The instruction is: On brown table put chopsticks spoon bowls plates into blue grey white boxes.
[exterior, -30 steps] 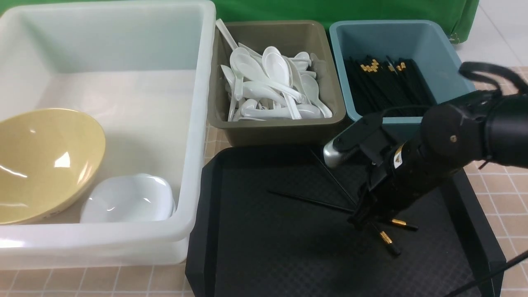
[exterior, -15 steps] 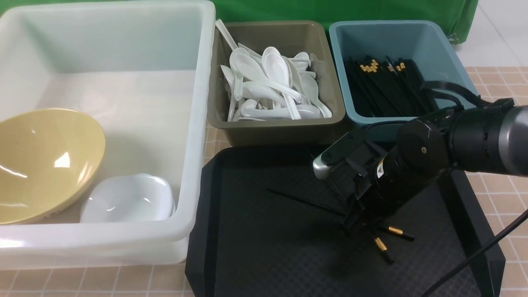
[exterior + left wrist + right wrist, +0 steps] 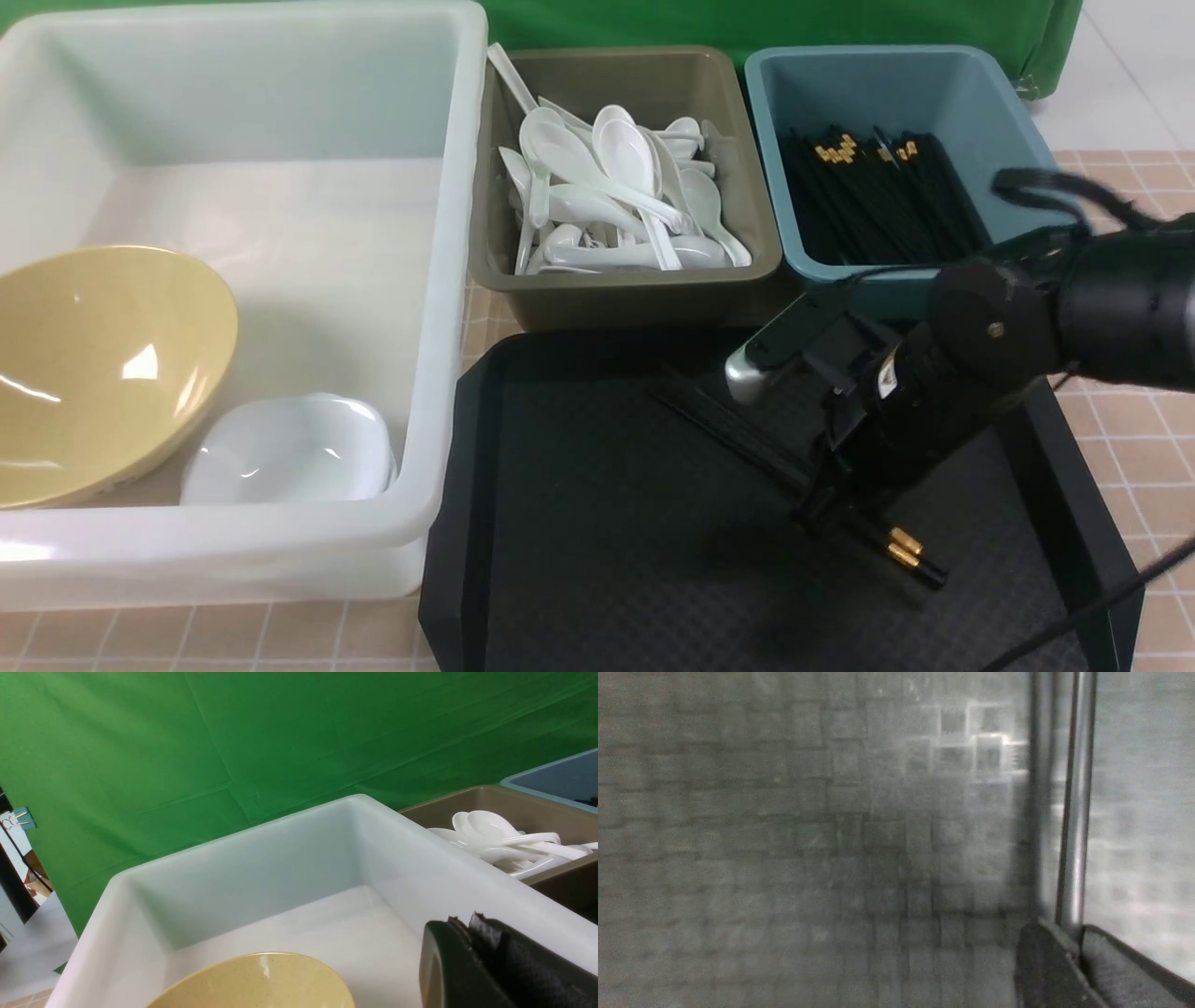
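Note:
Two black chopsticks point(image 3: 738, 437) with gold ends point(image 3: 902, 546) run side by side, slanting across the black tray. My right gripper point(image 3: 829, 509) points down and is shut on one of them near the gold ends. In the right wrist view one chopstick runs straight out from between the closed jaws of the right gripper point(image 3: 1073, 934), and the other lies beside it. My left gripper point(image 3: 463, 921) is shut and empty, in front of the white box point(image 3: 327, 812). The white box point(image 3: 439, 280) holds the yellow bowl point(image 3: 93, 364) and a white plate point(image 3: 289, 453). Spoons point(image 3: 607, 196) fill the grey box point(image 3: 644, 294). Several chopsticks point(image 3: 878, 201) lie in the blue box point(image 3: 1018, 121).
The black textured tray point(image 3: 579, 560) lies on the brown table point(image 3: 1120, 439) in front of the two small boxes, and its raised rim surrounds the gripper. A black cable point(image 3: 1102, 607) crosses the tray's near right corner. A green cloth point(image 3: 747, 19) hangs behind the boxes.
The two chopsticks lay crossed and apart on the tray; now they are drawn together, parallel. The right gripper's jaws have closed on one of them, and the arm has shifted slightly down.

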Available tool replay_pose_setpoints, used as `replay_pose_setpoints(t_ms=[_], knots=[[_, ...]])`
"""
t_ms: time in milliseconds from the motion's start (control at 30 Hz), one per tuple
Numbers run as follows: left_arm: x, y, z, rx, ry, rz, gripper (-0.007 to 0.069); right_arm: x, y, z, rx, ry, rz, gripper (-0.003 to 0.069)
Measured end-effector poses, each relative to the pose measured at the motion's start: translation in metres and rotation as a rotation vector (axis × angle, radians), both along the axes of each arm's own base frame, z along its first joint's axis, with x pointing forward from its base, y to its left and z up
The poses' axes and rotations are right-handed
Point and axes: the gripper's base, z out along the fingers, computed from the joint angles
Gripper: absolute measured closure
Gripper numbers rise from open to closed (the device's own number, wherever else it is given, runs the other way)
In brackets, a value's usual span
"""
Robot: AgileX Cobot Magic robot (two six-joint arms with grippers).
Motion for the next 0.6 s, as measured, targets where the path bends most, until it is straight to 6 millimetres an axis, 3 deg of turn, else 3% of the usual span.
replay_pose_setpoints(t_ms=[200,467,533,600], knots=[[0.0,0.0,0.0,0.0,0.0,0.0,0.062,-0.016,-0.009,0.052,0.068,-0.127,0.002,0.0565],[0.0,0.0,0.0,0.0,0.0,0.0,0.062,-0.039,-0.021,0.097,0.122,-0.239,0.01,0.0565],[0.0,0.0,0.0,0.0,0.0,0.0,0.062,-0.042,-0.024,0.108,0.134,-0.303,0.018,0.0565],[0.0,0.0,0.0,0.0,0.0,0.0,0.062,-0.041,-0.028,0.131,0.169,-0.506,0.033,0.0565]])
